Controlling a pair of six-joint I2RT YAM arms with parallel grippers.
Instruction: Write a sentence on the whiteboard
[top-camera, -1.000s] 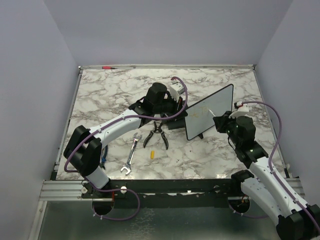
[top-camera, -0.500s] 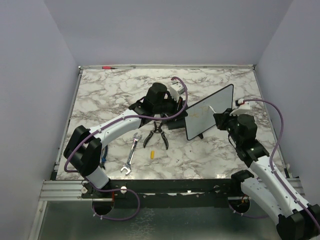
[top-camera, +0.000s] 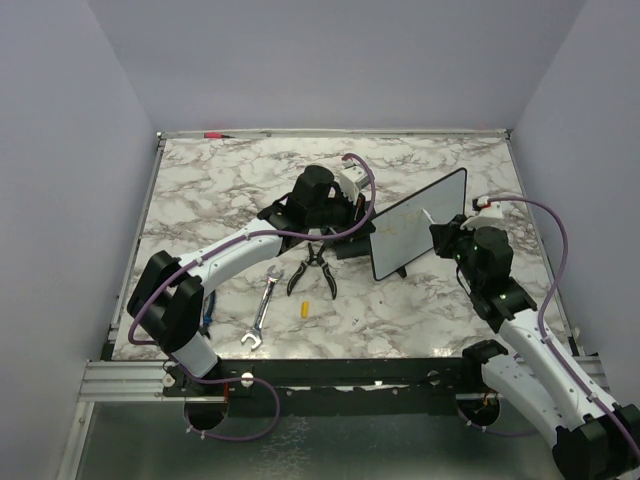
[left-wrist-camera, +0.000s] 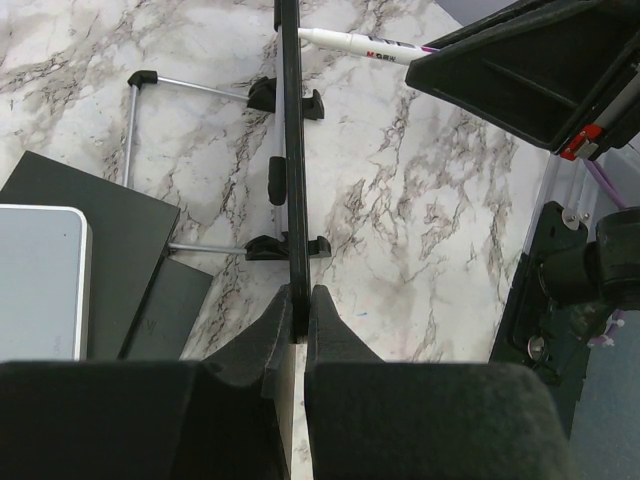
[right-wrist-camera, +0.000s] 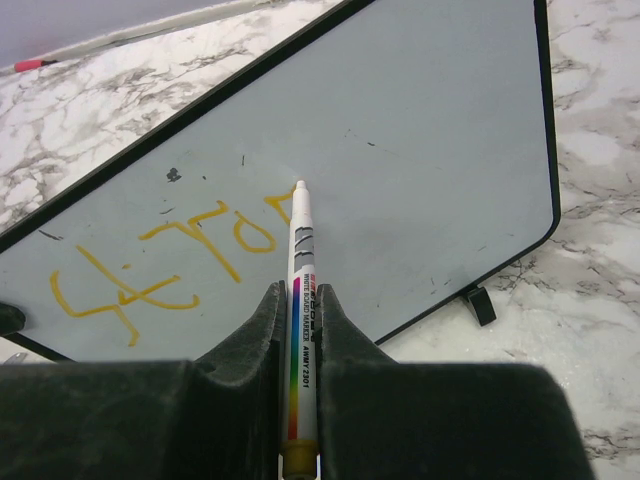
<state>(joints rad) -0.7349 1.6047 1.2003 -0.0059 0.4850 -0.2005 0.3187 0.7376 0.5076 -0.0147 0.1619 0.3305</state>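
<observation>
The whiteboard (top-camera: 420, 232) stands upright on its feet right of centre, white face toward the right arm. My left gripper (left-wrist-camera: 298, 300) is shut on its black edge (left-wrist-camera: 291, 150), seen edge-on in the left wrist view. My right gripper (right-wrist-camera: 302, 300) is shut on a white marker (right-wrist-camera: 301, 300) with a rainbow stripe; its tip (right-wrist-camera: 299, 186) sits at the board face (right-wrist-camera: 420, 150). Yellow handwritten strokes of the sentence (right-wrist-camera: 170, 265) run across the lower left of the face, ending right by the tip. In the top view the right gripper (top-camera: 447, 240) is against the board's right side.
A black block with a light grey pad (left-wrist-camera: 45, 280) lies behind the board by the left gripper. Black pliers (top-camera: 312, 268), a wrench (top-camera: 262, 312) and a small yellow piece (top-camera: 304, 309) lie on the marble table (top-camera: 220, 190). A red-capped pen (top-camera: 215, 134) lies at the far edge.
My right gripper with the marker has shifted slightly up and right along the board face. The left arm and the board have not moved.
</observation>
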